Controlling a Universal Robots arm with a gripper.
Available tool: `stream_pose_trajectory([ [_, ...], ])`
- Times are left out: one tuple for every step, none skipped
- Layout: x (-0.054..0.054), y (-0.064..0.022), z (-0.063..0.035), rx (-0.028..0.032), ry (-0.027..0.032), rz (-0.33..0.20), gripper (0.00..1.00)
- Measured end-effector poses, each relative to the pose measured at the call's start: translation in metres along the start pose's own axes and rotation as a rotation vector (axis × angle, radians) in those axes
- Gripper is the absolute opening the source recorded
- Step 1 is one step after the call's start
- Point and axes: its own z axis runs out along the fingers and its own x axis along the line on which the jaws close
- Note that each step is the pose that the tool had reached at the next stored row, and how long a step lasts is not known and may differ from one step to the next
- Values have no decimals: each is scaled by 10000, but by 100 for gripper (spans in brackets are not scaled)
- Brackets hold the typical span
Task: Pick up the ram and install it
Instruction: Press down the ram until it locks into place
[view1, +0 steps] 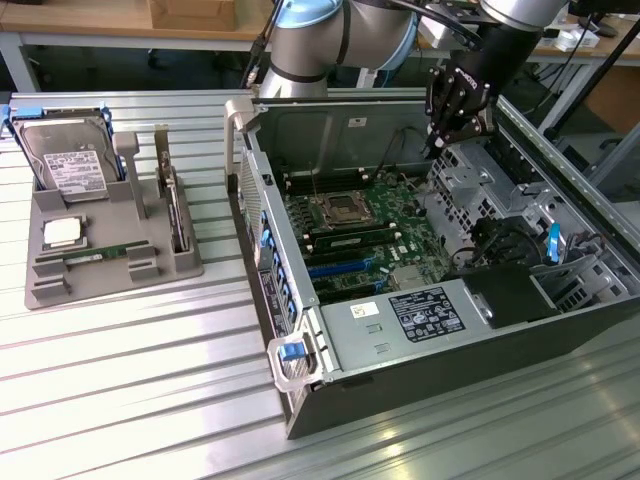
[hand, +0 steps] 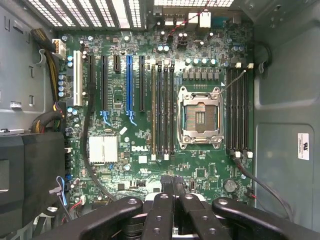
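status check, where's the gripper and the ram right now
Gripper shut, empty, hovering over the open computer case. Ram lying in the grey tray, untouched. Nothing on it.

We observed an open computer case (view1: 470, 350) lying on a ribbed metal table (view1: 120, 400), its green motherboard (hand: 150, 125) exposed with an empty CPU socket (hand: 200, 117). At the exterior view's left, a grey holder tray (view1: 100, 270) carried a hard drive (view1: 75, 165) and a square silver CPU chip (view1: 62, 232).
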Motion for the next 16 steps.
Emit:
stream_pose_trajectory([
  [0, 0, 0, 0, 0, 0, 10],
  [0, 0, 0, 0, 0, 0, 10],
  [0, 0, 0, 0, 0, 0, 10],
  [0, 0, 0, 0, 0, 0, 10],
  [-1, 0, 0, 0, 2, 0, 10],
  [-1, -1, 3, 0, 3, -1, 10],
  [1, 4, 38, 0, 6, 1, 10],
  [3, 9, 75, 0, 5, 0, 10],
  [7, 20, 134, 0, 5, 0, 10],
  [10, 36, 176, 0, 6, 0, 10],
  [16, 72, 228, 0, 6, 0, 10],
  [19, 93, 266, 0, 6, 1, 10],
  [20, 99, 301, 0, 5, 0, 10],
  [22, 97, 341, 0, 5, -1, 10],
  [24, 95, 386, 0, 5, 0, 10],
  [25, 92, 422, 0, 6, 0, 10],
])
